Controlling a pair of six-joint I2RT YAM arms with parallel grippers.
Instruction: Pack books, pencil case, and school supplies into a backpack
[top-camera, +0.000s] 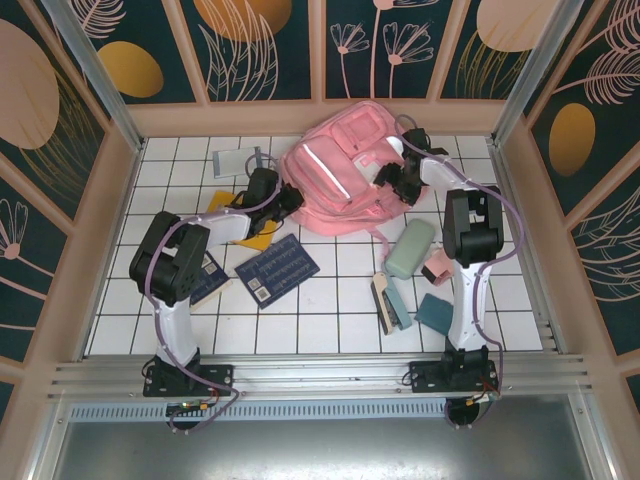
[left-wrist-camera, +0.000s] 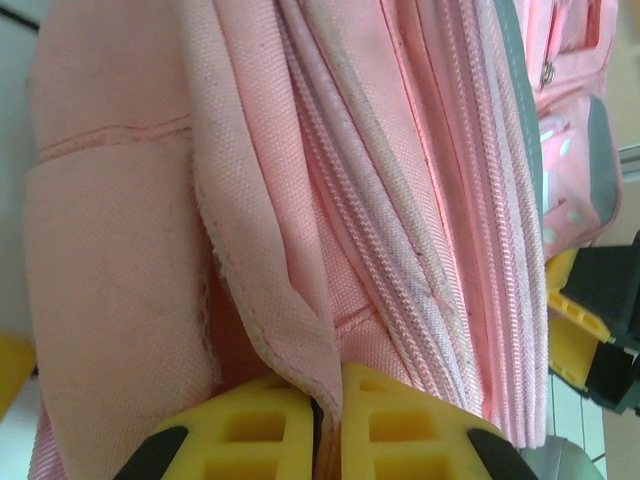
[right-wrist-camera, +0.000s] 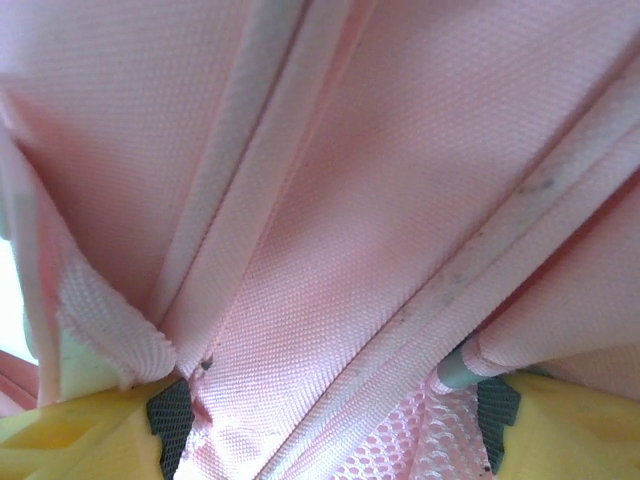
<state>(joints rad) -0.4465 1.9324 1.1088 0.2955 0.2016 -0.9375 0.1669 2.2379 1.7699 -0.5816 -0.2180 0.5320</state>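
From above, I see the backpack at the far middle of the bench, left claw and right claw flanking it (presumably to spread its mouth). Left wrist: the left claw is clamped on a fabric edge. Right wrist: the right claw gapes, with cloth lying loose between.
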